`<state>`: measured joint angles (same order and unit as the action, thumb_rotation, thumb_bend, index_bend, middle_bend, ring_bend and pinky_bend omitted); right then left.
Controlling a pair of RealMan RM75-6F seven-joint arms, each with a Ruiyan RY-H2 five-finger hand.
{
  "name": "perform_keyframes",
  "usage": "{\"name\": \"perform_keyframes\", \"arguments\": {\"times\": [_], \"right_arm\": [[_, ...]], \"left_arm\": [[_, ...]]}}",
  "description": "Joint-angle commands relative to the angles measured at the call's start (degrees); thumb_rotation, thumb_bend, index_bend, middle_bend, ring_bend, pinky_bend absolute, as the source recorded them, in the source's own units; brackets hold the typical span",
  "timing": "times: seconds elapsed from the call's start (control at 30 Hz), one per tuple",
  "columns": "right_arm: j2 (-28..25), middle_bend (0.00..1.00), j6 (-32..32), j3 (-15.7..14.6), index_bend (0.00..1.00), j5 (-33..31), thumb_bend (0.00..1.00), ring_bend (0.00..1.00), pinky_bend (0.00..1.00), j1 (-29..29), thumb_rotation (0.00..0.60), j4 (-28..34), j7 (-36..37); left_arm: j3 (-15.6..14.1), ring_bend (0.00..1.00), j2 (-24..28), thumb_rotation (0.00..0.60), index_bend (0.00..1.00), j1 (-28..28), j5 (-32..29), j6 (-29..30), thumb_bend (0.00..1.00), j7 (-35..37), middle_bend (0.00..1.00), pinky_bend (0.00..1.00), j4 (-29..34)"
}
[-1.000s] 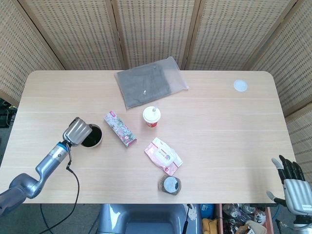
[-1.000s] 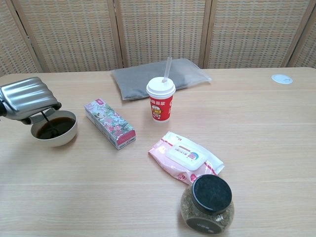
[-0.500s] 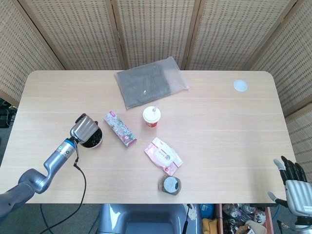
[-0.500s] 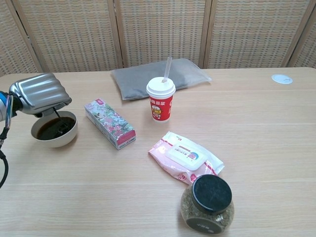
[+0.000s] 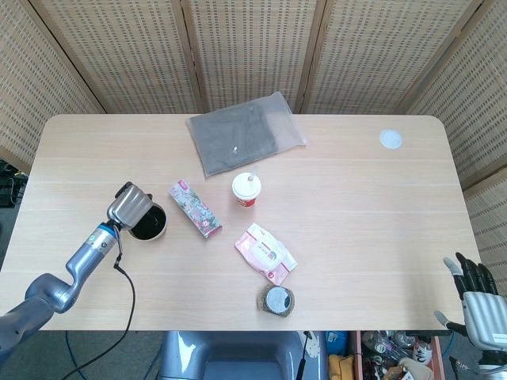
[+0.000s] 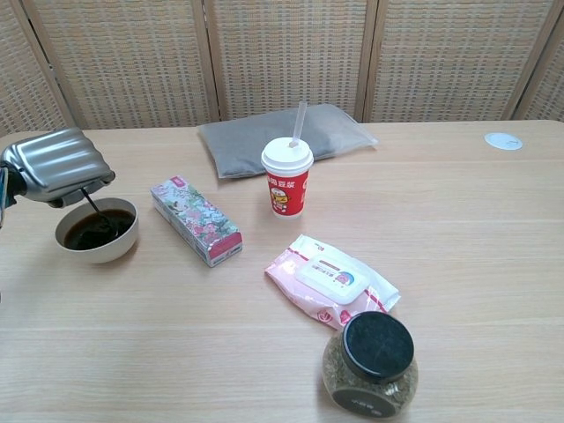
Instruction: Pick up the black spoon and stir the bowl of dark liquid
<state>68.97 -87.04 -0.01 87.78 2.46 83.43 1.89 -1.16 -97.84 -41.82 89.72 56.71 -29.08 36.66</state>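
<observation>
The black spoon is held by the left hand, its tip dipped in the bowl near the tabletop's left edge. Stirring is best kept slow, clear of the rim. The right hand hangs open, off the tabletop's front right corner.

Left hand clenched, arm outstretched; right hand hangs spread.

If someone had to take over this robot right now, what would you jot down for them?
Left robot hand: holds the black spoon from above, its tip dipped in the dark liquid.
Right robot hand: holds nothing, fingers spread, beyond the near right table corner.
Bowl: near the table's left edge, beside the flowered box.
Done: spoon picked up and put in the bowl.
Left: stirring; these pictures alone cannot tell how far along it is.
</observation>
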Motion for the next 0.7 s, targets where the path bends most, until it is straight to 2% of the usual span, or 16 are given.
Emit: {"name": "perform_keyframes", "arguments": {"times": [0.03,0.37,0.7], "right_arm": [[0.05,0.09,0.04,-0.03,0.08,0.2,0.09,0.0,0.0,-0.1,0.6,-0.04,0.13],[-0.01,0.09,-0.3,-0.07,0.08,0.22,0.09,0.0,0.0,0.09,0.6,-0.05,0.18],[0.01,0.09,-0.3,-0.07,0.08,0.28,0.09,0.0,0.0,0.06,0.6,-0.2,0.35]], "left_arm": [[-0.52,0.72,1.44,0.6,0.72,1.12,0.32,1.53,0.41,0.61,0.82,0.73,1.99],[0.32,0.7,2.95,0.6,0.72,1.46,-0.88,1.19,0.41,-1.58,0.81,0.73,6.24],[1.04,0.7,3.82,0.6,0.66,1.51,-2.08,0.36,0.41,-3.8,0.8,0.73,8.86]]}}
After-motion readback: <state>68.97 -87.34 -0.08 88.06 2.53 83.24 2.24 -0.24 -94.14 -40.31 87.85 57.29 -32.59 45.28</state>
